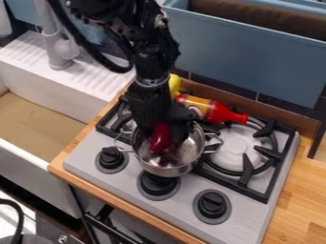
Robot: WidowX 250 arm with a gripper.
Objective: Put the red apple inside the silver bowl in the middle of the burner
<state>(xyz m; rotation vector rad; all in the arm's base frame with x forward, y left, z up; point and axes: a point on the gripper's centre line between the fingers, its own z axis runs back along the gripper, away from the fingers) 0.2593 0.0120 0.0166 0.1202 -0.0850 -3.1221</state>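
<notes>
Camera view, and the gripper (164, 134) has the red apple (160, 138) pinched at the silver bowl's (164, 168) mouth: placing stage, ease down, then let go!

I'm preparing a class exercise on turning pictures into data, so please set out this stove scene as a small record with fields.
container: silver bowl, upright, side handles
surface: stove with three black knobs
gripper: black, at the bowl's mouth
target: red apple, at the gripper, seen against the bowl's inside
apple released: cannot tell
behind bowl: red bottle, lying down
picture left: white sink
</notes>
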